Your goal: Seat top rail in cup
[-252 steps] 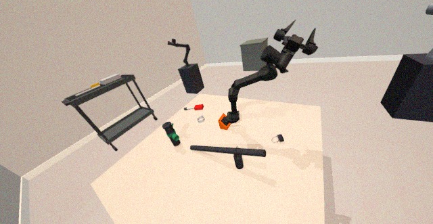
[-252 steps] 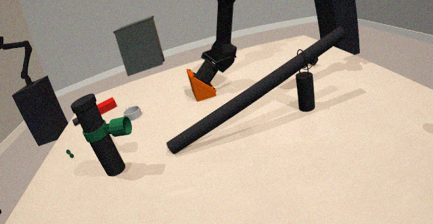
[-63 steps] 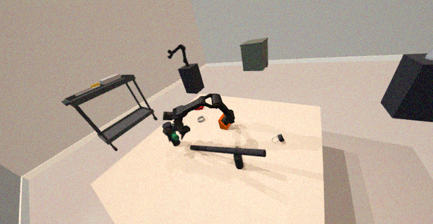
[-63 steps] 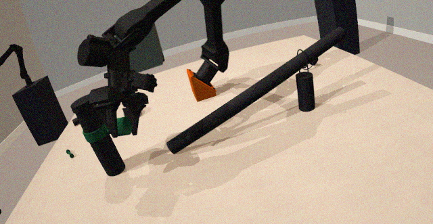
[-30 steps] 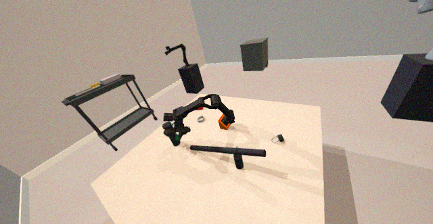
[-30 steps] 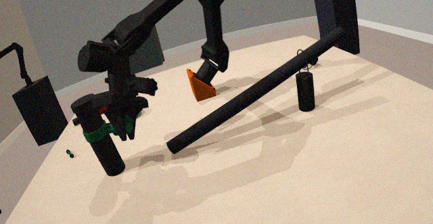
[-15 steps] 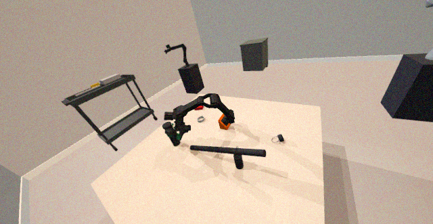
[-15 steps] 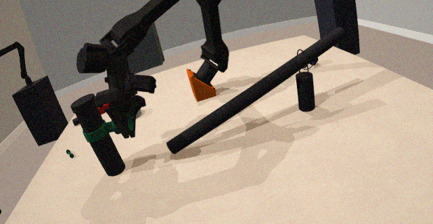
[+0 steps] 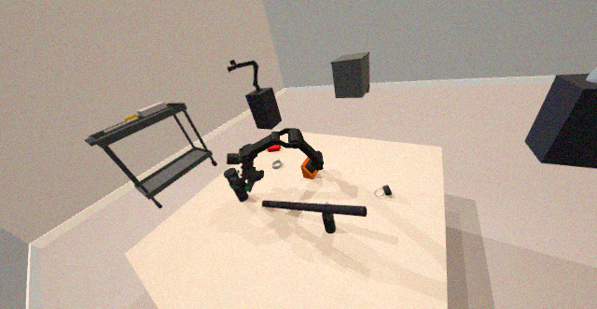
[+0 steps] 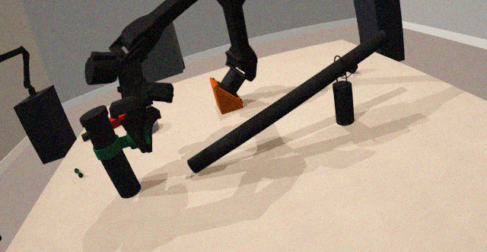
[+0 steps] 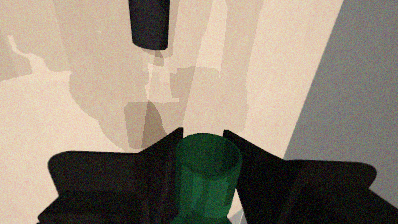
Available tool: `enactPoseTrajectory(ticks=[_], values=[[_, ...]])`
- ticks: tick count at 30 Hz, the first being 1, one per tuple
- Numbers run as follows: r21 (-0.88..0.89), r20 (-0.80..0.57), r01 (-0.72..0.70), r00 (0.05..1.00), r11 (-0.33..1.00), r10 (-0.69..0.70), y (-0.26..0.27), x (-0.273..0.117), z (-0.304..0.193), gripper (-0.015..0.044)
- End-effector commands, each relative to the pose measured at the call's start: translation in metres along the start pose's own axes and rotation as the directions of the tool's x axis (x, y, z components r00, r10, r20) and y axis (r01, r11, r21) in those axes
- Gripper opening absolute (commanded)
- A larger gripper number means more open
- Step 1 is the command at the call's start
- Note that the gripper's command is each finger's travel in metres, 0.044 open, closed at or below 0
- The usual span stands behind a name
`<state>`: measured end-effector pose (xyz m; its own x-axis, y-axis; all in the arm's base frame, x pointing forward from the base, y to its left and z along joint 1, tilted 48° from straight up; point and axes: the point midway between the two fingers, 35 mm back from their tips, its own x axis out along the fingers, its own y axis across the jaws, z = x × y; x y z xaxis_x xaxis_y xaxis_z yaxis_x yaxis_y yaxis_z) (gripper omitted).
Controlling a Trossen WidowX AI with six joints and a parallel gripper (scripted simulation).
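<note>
The big black post (image 9: 239, 193) (image 10: 121, 177) stands at the left with a green brace band (image 10: 106, 152) around its upper part, below the cap. My gripper (image 10: 148, 145) (image 11: 203, 133) is shut on the green rail-end cup (image 11: 207, 180) (image 10: 132, 141) beside the post; the cup's open mouth shows between the fingers in the wrist view. The black rail (image 9: 312, 207) (image 10: 281, 110) (image 11: 150, 25) slants from high at the right down to its near end, which is clear of the cup and lower than it. It passes through the wire loop above the short post (image 9: 329, 222) (image 10: 343, 105).
An orange wedge (image 9: 308, 172) (image 10: 229, 103) sits under the arm's base. A red piece (image 9: 273, 148) (image 10: 117, 120) and a grey ring (image 9: 278, 166) lie behind the gripper. A small green part (image 10: 78, 173) lies left of the post. A black fitting (image 9: 386, 190) lies beyond the rail.
</note>
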<state>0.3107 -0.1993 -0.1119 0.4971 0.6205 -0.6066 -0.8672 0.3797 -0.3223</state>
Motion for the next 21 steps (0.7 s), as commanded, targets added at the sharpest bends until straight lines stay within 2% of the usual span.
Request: enactPoseTrajectory(ticks=[1,21], values=[[-0.024,0.018,0.001,1.0,1.0,0.0,0.0027,-0.0012,0.0,0.0],[-0.029,0.021,0.001,1.0,1.0,-0.001,0.0032,-0.0015,0.0,0.0]])
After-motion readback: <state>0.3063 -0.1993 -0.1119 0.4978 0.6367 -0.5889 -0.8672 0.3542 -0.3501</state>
